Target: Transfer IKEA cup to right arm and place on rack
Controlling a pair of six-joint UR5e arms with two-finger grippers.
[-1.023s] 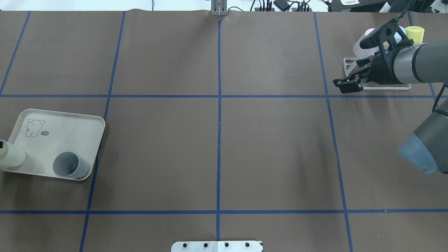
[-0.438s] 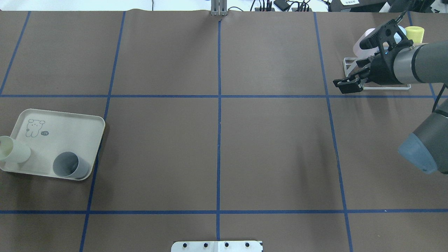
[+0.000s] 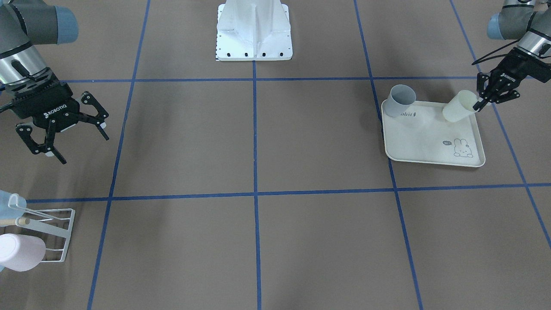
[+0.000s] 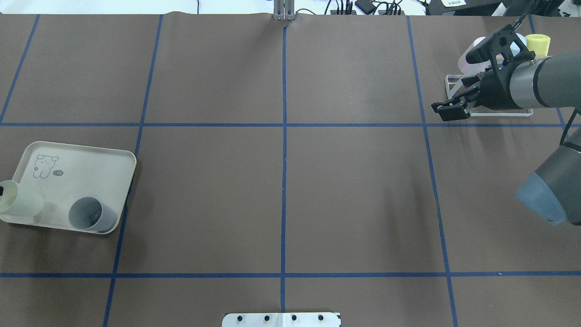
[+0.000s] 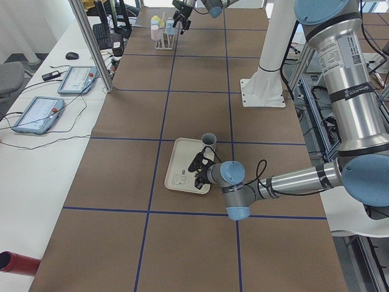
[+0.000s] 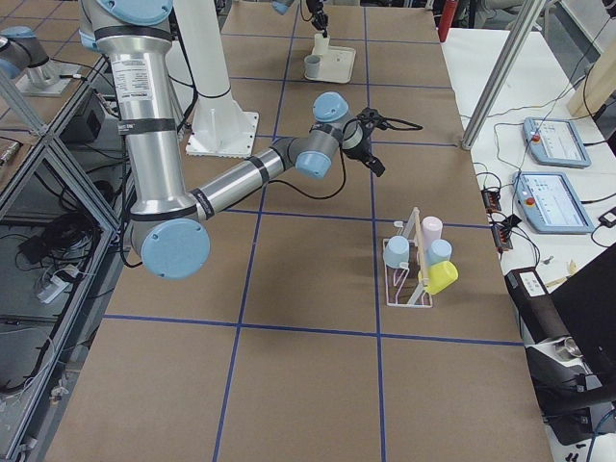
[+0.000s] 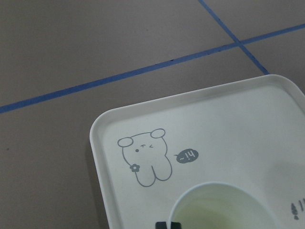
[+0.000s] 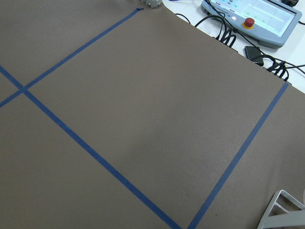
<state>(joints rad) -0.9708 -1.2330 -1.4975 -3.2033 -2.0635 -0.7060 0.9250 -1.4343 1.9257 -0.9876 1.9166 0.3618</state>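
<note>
From the front, we see the left gripper (image 3: 478,104) clamped on the rim of a pale yellow cup (image 3: 456,111), which tilts over the robot-side edge of one cream rabbit-print tray (image 3: 430,148). One grey cup (image 3: 400,101) stands on the same tray. The right gripper (image 3: 85,149) hangs with its fingers spread wide, holding nothing, near the one white wire rack (image 3: 64,234). From overhead, we count two cups at the tray, and the right gripper sits above the rack's end. The right-side view shows four cups on the rack: one pink cup (image 6: 432,228), two light blue cups (image 6: 396,252) and one yellow cup (image 6: 441,277). The left wrist camera looks into the pale yellow cup's mouth, with two black fingertips (image 7: 164,225) at its rim. The right wrist camera shows the brown table (image 8: 143,95), blue tape lines (image 8: 95,157) and one rack corner.
</note>
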